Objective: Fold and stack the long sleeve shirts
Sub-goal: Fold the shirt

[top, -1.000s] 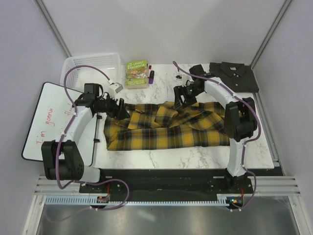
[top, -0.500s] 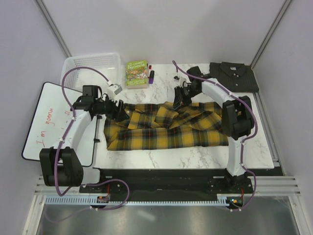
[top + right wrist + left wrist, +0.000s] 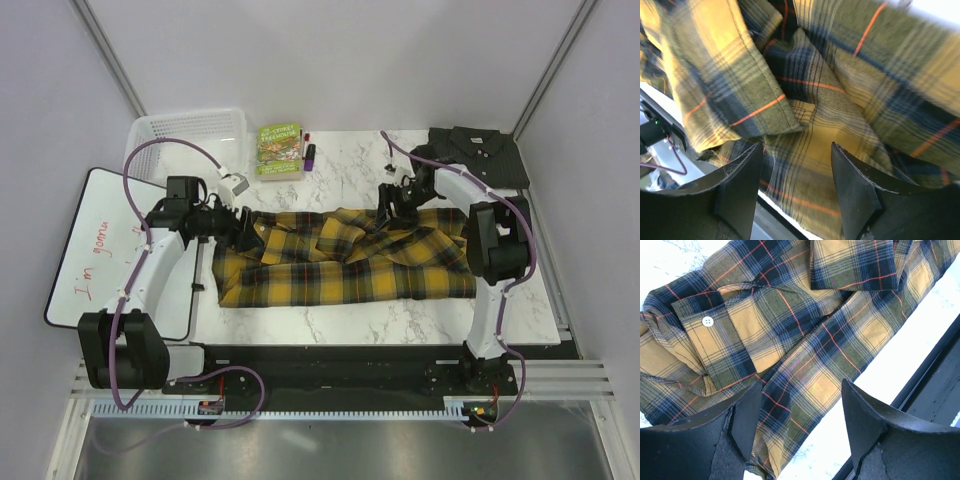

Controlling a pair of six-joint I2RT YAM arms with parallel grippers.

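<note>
While the left gripper (image 3: 801,390) and right gripper (image 3: 797,150) gape empty over the plaid shirt (image 3: 345,255), a pinch could catch several layers.
Yellow-and-black, rumpled, it lies across the middle of the table (image 3: 340,320) with sleeves bunched over its body, so a pull may drag it crooked. The grey shirt (image 3: 478,155) sits folded at the far right corner.
</note>
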